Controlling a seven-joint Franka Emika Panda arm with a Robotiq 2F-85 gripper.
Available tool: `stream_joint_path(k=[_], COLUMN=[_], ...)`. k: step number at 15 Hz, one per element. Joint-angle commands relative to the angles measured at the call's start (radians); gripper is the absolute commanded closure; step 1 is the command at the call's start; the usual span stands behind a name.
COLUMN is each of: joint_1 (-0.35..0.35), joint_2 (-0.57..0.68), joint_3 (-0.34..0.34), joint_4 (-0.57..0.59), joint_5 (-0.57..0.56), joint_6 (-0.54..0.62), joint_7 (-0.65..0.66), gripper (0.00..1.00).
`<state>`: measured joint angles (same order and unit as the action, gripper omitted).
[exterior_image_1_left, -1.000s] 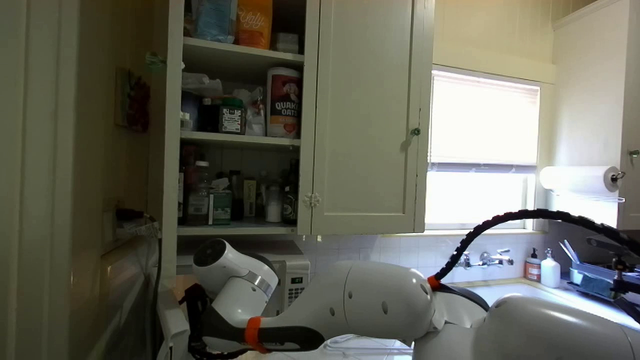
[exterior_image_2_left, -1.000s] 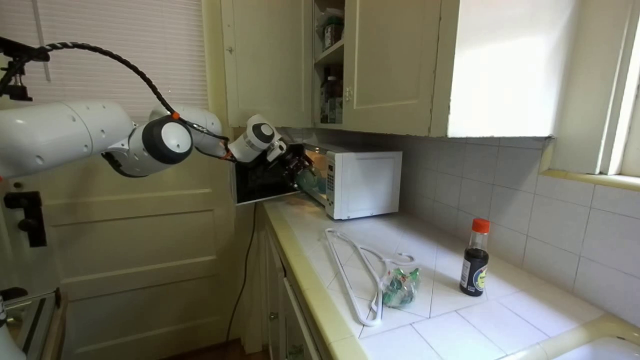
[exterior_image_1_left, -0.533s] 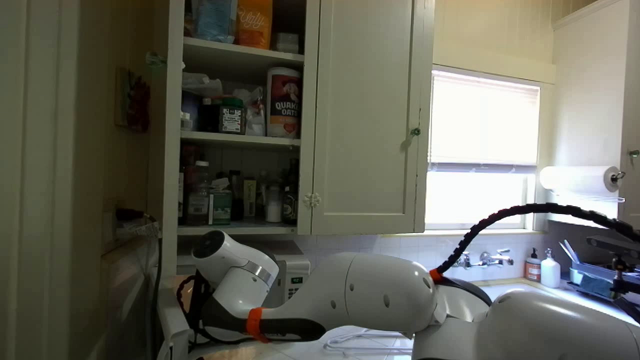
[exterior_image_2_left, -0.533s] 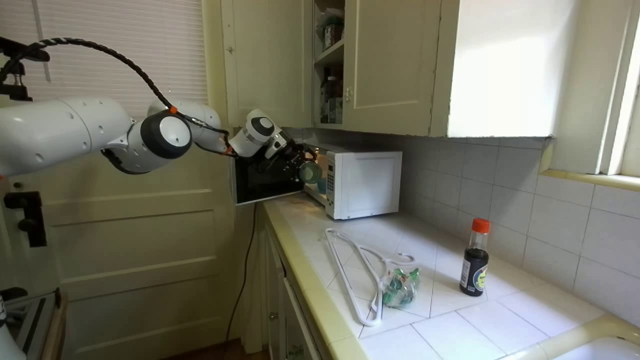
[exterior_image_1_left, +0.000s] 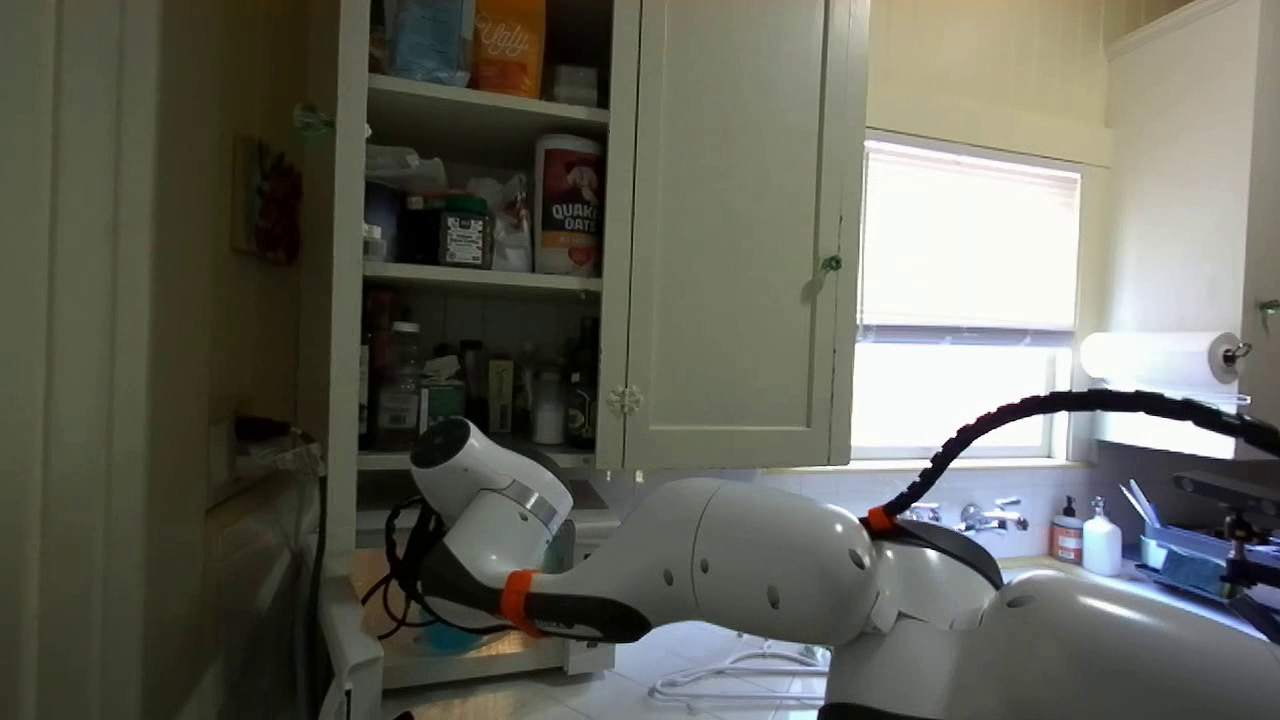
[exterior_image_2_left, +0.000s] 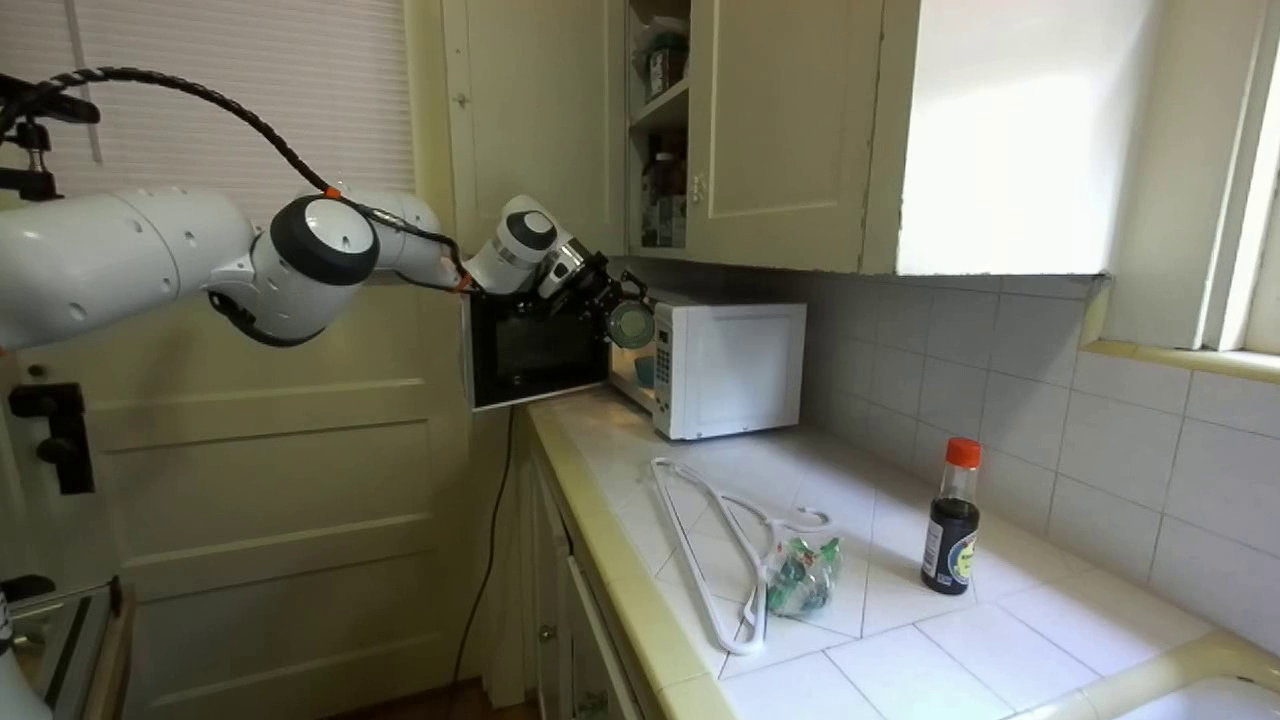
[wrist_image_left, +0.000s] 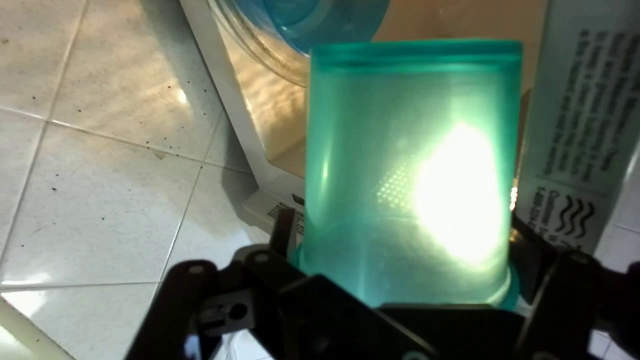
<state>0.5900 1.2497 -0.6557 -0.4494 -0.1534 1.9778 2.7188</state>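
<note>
A translucent green cup (wrist_image_left: 360, 150) fills the middle of the wrist view, with the black fingers of my gripper (wrist_image_left: 402, 240) pressed to both its sides. In an exterior view the gripper (exterior_image_2_left: 622, 302) holds this cup (exterior_image_2_left: 631, 326) tilted, in front of the open microwave (exterior_image_2_left: 735, 370). A blue bowl-like container (wrist_image_left: 330, 20) sits inside the microwave, near the glass turntable (wrist_image_left: 260, 47); the same blue container (exterior_image_1_left: 450, 637) shows under the wrist in an exterior view. The arm hides most of the gripper there.
The microwave door (exterior_image_2_left: 540, 350) hangs open on the left. Cupboards (exterior_image_2_left: 790, 130) overhang the microwave; one stands open with full shelves (exterior_image_1_left: 480, 275). On the counter lie a white hanger (exterior_image_2_left: 690, 545) and a green plastic bag (exterior_image_2_left: 803, 577); a dark sauce bottle (exterior_image_2_left: 950, 540) stands upright.
My gripper has risen and come out of the microwave opening with the green cup in its grip. More of the microwave's inside and the blue container now show.
</note>
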Motion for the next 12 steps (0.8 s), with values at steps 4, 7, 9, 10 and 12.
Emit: stream_joint_path(k=[4, 7, 9, 10, 12], joint_1=[-0.022, -0.073, -0.097, -0.104, -0.116], joint_2=[-0.052, -0.043, -0.039, -0.039, -0.033], joint_3=[0.153, 0.310, 0.389, 0.420, 0.469], joint_4=[0.000, 0.000, -0.001, -0.002, 0.003], joint_5=[-0.069, -0.076, -0.063, -0.059, -0.053], joint_6=[-0.082, -0.010, -0.022, -0.052, -0.101], joint_7=[-0.236, -0.361, -0.466, -0.519, -0.620], gripper=[0.29, 0.29, 0.29, 0.29, 0.29])
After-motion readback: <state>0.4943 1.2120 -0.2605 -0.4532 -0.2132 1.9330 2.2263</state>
